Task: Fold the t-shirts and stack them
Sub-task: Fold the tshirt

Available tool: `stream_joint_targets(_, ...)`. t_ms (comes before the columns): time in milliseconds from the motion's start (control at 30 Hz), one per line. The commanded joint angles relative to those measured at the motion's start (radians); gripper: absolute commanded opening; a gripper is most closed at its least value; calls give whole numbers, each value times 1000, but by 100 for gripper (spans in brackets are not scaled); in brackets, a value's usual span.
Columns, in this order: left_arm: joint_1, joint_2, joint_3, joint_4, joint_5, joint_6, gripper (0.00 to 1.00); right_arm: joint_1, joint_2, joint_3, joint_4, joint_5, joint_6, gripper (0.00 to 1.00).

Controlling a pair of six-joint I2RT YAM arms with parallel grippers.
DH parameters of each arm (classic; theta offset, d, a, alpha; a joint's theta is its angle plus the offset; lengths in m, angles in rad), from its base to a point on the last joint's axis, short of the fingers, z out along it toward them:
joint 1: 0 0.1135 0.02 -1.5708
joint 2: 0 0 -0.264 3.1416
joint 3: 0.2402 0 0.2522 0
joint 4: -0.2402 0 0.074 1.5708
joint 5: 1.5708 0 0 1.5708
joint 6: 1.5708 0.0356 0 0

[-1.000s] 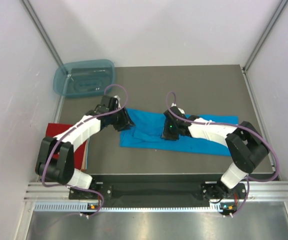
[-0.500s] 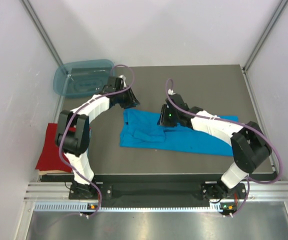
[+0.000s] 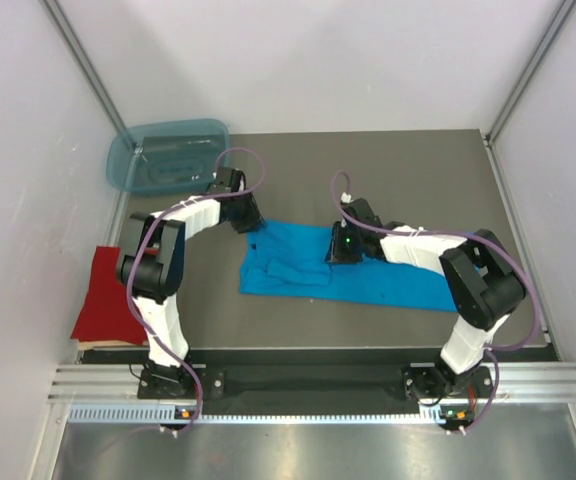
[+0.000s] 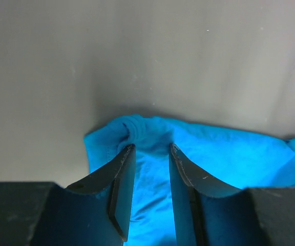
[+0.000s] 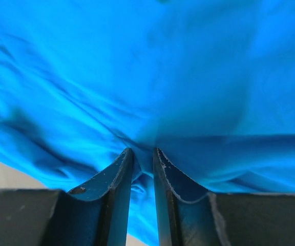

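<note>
Your red t-shirt (image 3: 103,300) lies folded at the lower-left table (image 3: 388,175) edge. Mid-frame lies the turquoise t-shirt (image 3: 388,280). Your right gripper (image 5: 142,151), slightly open, is over a fold, and your left gripper (image 4: 152,148), half-parted, straddles its upper-left corner. Grey tabletop runs beyond to the tub (image 3: 168,155), upper left.

A translucent blue-green plastic tub (image 3: 168,156) sits beyond the left gripper (image 3: 252,221) and to its left, near it but apart, overhanging the far left corner of the dark grey table (image 3: 418,170). Bare tabletop stretches ahead of that gripper's tips, and the turquoise t-shirt away to the right of the right gripper (image 3: 339,253). White walls (image 3: 298,60) stand beyond both. A metal rail (image 3: 308,378) runs well behind them.
</note>
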Motion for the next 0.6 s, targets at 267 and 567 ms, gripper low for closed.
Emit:
stream_joint_targets(267, 1, 6, 143, -69, -110, 64, 38, -16, -64, -26, 4, 83, -68, 18)
stream_joint_targets(567, -49, -164, 213, -259, -174, 59, 40, -62, -259, 49, -191, 166, -51, 35)
